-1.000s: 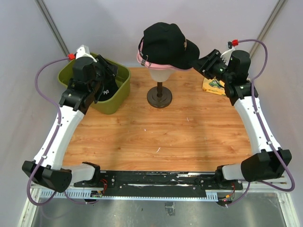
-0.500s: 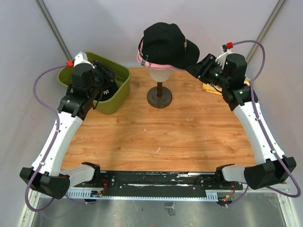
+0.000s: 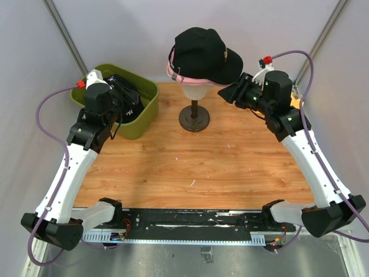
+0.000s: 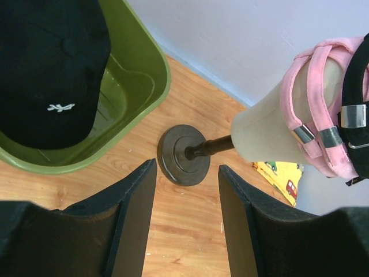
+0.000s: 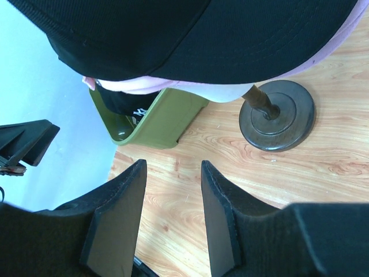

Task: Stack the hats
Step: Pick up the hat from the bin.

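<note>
A black hat (image 3: 199, 52) sits on top of a pink hat (image 3: 173, 72) on the cream mannequin head (image 4: 268, 124). Another black hat (image 4: 49, 69) with a small white logo lies in the olive bin (image 4: 157, 75). My left gripper (image 3: 128, 95) hovers open and empty over the bin's right side; in its wrist view the left gripper (image 4: 185, 167) points toward the stand's base (image 4: 183, 154). My right gripper (image 3: 228, 92) is open and empty just below the top hat's brim (image 5: 202, 34), to the right of the mannequin head.
The mannequin's dark round base (image 3: 194, 119) stands at the back centre of the wooden table (image 3: 196, 161). The olive bin (image 3: 138, 124) is at the back left. A yellow printed item (image 4: 283, 176) lies at the back right.
My right gripper has moved left and slightly down, ending under the black hat's brim. My left arm has drawn back a little toward the left. Both stay open.
</note>
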Available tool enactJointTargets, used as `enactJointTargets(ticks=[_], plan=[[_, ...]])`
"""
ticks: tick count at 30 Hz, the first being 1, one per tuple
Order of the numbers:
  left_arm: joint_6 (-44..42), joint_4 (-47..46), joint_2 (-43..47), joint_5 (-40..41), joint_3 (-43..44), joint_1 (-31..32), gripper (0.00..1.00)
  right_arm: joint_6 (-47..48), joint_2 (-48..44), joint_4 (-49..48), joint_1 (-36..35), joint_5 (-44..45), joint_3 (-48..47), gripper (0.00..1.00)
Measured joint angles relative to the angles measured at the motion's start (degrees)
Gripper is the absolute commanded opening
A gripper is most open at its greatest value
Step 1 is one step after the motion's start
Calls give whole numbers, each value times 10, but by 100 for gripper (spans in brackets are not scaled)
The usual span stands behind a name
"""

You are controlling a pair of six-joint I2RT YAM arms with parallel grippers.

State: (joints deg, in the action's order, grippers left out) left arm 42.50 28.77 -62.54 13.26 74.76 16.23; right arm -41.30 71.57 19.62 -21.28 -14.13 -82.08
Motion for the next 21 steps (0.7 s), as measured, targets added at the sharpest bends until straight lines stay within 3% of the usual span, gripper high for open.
enactJointTargets(ticks=[13, 21], plan=[[20, 12, 34, 24, -53, -6, 55, 46, -48, 28, -81, 68, 35, 44], [67, 16, 36, 41, -72, -52, 60, 89, -54, 34, -178, 126, 47, 44]])
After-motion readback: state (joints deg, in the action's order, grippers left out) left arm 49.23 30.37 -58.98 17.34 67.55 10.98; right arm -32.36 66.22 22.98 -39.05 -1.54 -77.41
